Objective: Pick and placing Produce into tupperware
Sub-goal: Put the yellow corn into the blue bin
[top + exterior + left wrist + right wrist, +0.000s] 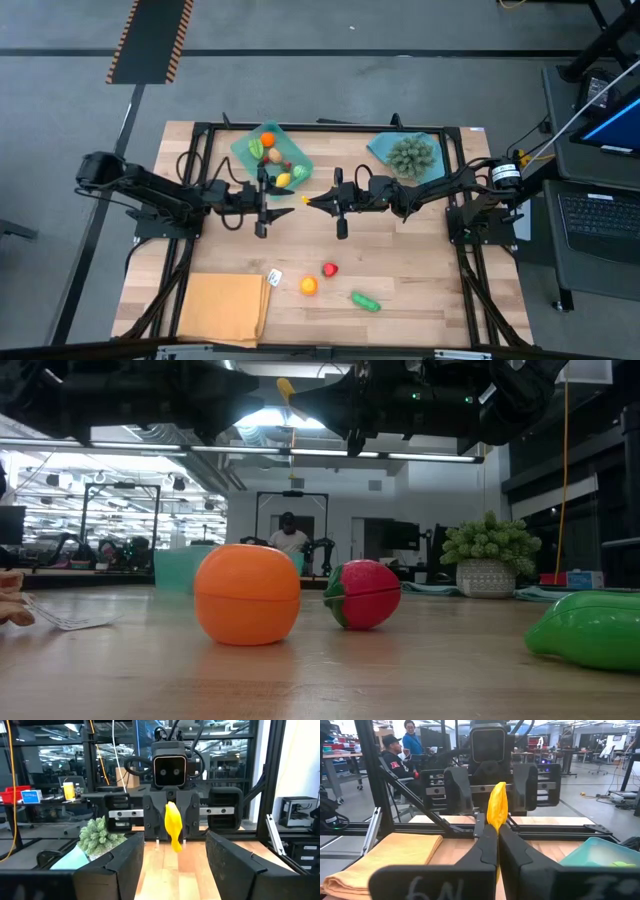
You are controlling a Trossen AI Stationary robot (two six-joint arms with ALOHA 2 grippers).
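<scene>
Item: yellow banana-shaped piece, toy produce. It is pinched at the tip of the right pincer, whose fingers are closed tight on it. It hangs above the bare middle of the tabletop, just beside the teal tupperware's near corner and not over it.

Left pincer: fingers parted, empty, pointed straight at the right pincer, with the yellow piece just ahead of their tips. Both arms reach inward from opposite sides and meet nose to nose near the tabletop's centre, held level above the wood.

Tupperware: translucent teal tray at the far edge, left of centre. Contents: an orange piece, a green piece, a yellow piece, another green piece and several small dark and red berry-sized items, not clearly told apart.

Loose produce on the near half of the tabletop: orange piece, red piece, green piece.

Other items: bushy grey-green cluster on a blue piece, far right; orange-tan mat, near left corner; small white object beside the mat.
</scene>
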